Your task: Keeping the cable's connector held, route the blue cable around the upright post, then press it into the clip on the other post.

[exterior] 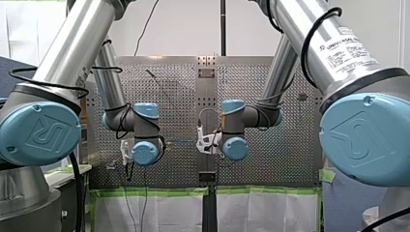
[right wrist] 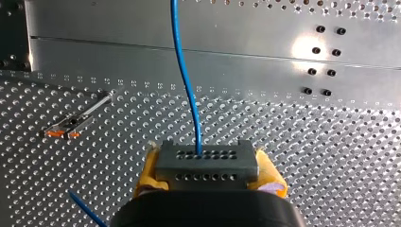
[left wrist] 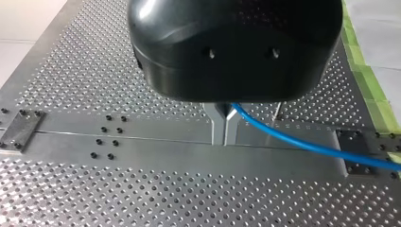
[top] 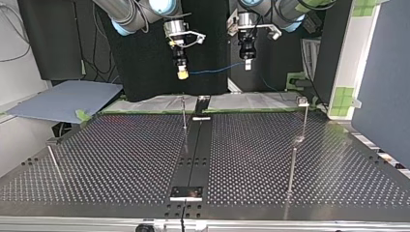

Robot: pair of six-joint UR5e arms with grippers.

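Blue cable (top: 215, 70): thin, glossy, a single strand. I judge it light, limp and a bit springy, likely to slip through metal fingers. It hangs in the top view's upper middle, strung between both grippers, well above the table (top: 121, 159). My right gripper (right wrist: 208, 171) clamps the grey, hole-studded connector (right wrist: 206, 158) between yellow pads. My left gripper (left wrist: 225, 126) is pinched shut on the cable itself. Best hold: close to the working bend.
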